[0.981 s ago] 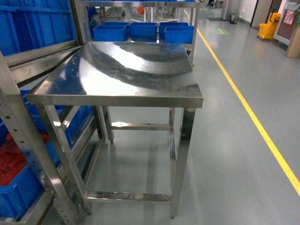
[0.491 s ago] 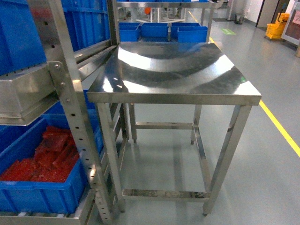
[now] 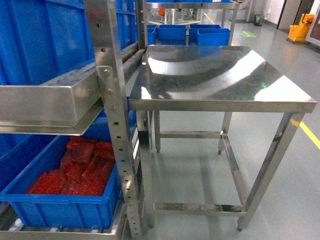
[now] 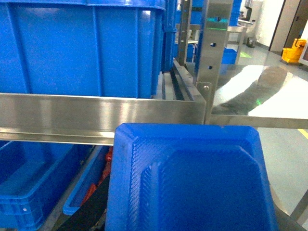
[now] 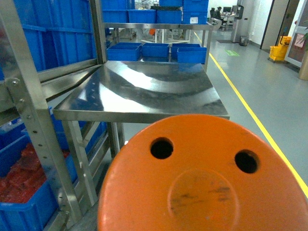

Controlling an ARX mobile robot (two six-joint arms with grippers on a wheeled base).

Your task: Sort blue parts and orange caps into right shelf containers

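Steel table (image 3: 220, 75), shelf post (image 3: 117, 125) close, hands perhaps hidden

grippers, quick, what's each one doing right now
Left: jaws not visible; a blue part fills the wrist view, seemingly carried, but the grip cannot be told.
Right: jaws hidden; an orange cap fills the view, grip cannot be told.

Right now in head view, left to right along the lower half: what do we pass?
Blue bin of red parts → perforated shelf upright → steel table → yellow floor line.
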